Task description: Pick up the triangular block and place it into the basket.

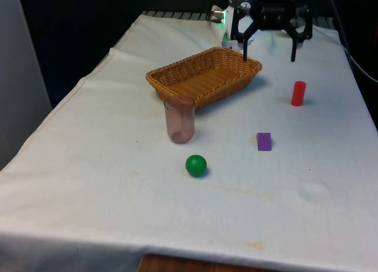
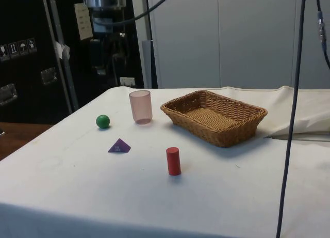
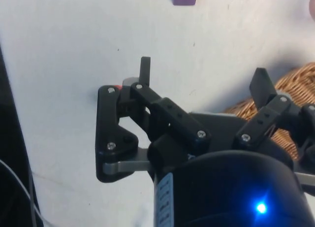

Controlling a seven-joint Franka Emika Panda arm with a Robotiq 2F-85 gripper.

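— Triangular block [image 2: 119,146], purple, lies flat on the cloth, well out ahead of the gripper [image 1: 269,52], nearer the table's front edge. The red cylinder [image 1: 298,93] stands between the two, a little to the front view's right.

— And the gripper?

— Hanging above the table's far end, fingers spread wide, nothing held. One finger hangs just over the basket's [image 1: 177,71] far corner; the other is over bare cloth.

— What could go wrong?

— I'd judge the red cylinder the main risk: it stands upright close to the line towards the block, so a low reach could knock it over. The block is also low with sloping faces; fingers closing on those slopes might squeeze it out instead of holding it. The pink cup [image 1: 179,119] and green ball [image 1: 196,165] sit beyond the block towards the front view's left, and a nudged ball would roll.

— Any writing?

— Small pictogram labels on the dark cabinet [image 2: 20,46] in the side view and a pale tag [image 2: 82,21] there; neither can be read. Small pale lettering on the block that I can't make out.
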